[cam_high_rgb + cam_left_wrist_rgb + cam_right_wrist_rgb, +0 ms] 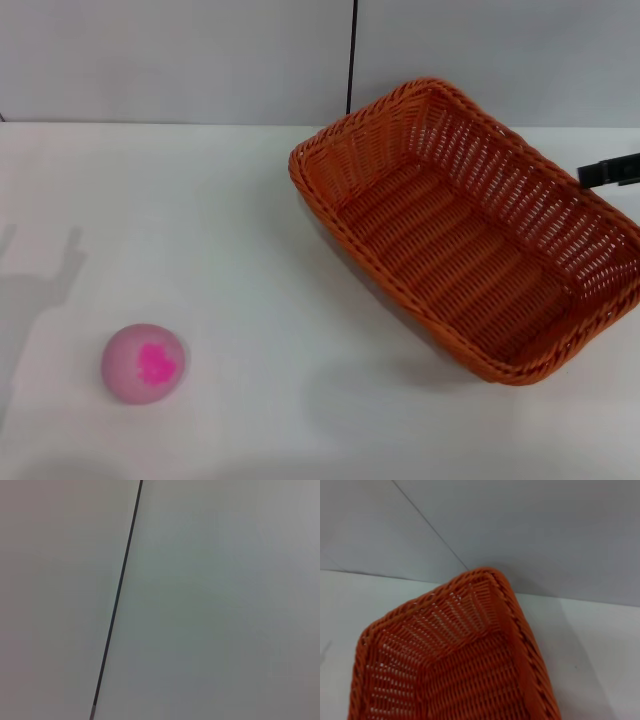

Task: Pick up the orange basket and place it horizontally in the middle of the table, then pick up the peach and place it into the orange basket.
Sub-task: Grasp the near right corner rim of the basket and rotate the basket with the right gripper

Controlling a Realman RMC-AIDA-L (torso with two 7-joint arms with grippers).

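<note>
Nearest the robot, one peach (143, 362) sits alone on the white table (250, 260), at the near left, its magenta patch facing up and toward the camera. It is well apart from everything else.

Farther back and to the right lies one orange basket (470, 235), open side up and empty, set on a diagonal with one corner toward the back wall and its far end running off toward the right edge of the head view. The right wrist view looks down into its woven floor and one braided corner (485, 580).

Beside the basket's right-hand long rim, a dark tip of the right gripper (610, 171) juts in from the edge, near or just over the rim. Its fingers are spread; whether it touches the wicker, I cannot tell. The left gripper is out of sight; its wrist camera shows only the wall.

The first step appears to be in hand: the basket is neither square to the table nor in the middle. The next move calls for a firm grip on the rim, then a turn and a shift leftward.
</note>
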